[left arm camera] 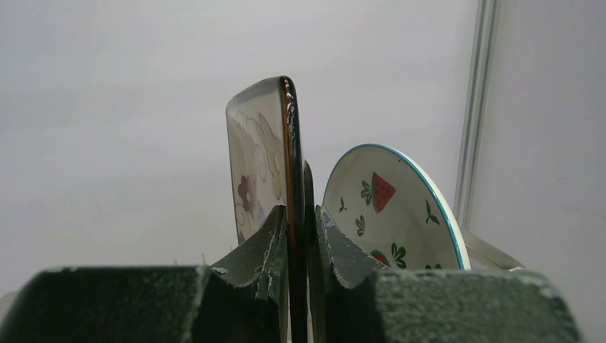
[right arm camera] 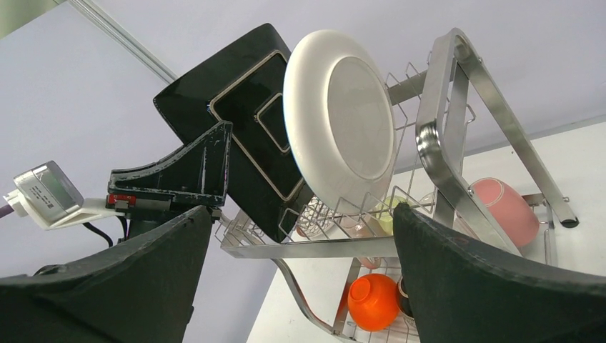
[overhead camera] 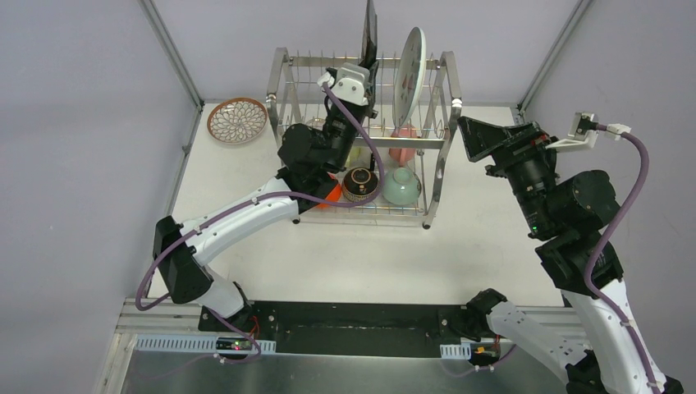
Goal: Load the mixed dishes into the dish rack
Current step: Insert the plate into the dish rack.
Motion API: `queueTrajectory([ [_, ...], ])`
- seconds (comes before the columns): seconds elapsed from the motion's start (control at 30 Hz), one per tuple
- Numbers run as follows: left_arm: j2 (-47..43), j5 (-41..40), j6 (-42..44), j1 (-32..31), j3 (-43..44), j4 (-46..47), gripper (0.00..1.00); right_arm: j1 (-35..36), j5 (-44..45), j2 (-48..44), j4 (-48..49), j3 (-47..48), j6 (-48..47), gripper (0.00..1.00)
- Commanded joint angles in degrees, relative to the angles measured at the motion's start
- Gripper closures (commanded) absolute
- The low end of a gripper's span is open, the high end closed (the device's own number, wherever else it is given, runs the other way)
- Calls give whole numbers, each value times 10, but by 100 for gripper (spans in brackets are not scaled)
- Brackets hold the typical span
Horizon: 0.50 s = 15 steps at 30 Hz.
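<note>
My left gripper (overhead camera: 367, 75) is shut on the square floral plate (overhead camera: 370, 34), held on edge over the upper level of the dish rack (overhead camera: 283, 98). In the left wrist view the fingers (left arm camera: 266, 246) pinch the plate (left arm camera: 261, 153) with the white strawberry plate (left arm camera: 389, 211) standing just to its right. The strawberry plate (overhead camera: 409, 66) stands in the upper slots. The brown bowl (overhead camera: 359, 184), mint bowl (overhead camera: 401, 186) and orange bowl (right arm camera: 376, 300) sit on the lower tier, with a pink cup (right arm camera: 506, 207). The petal-pattern plate (overhead camera: 237, 120) lies on the table left of the rack. My right gripper (right arm camera: 300, 279) is open and empty, right of the rack.
The dish rack (right arm camera: 443, 143) stands at the back of the white table (overhead camera: 369, 254). Metal frame posts (overhead camera: 172, 53) rise at the back corners. The right arm (overhead camera: 566, 205) stands over the table's right side.
</note>
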Motion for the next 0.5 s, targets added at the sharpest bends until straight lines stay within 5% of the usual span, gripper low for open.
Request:
queueTrajectory([
  [0.0, -44, 7, -17, 3, -11, 40, 91, 2, 3, -14, 10, -7, -8, 0],
  [0.07, -46, 15, -16, 4, -21, 43, 100, 2, 3, -14, 9, -6, -8, 0],
  [0.47, -43, 52, -31, 4, -67, 70, 100, 2, 3, -13, 1, 7, -8, 0],
])
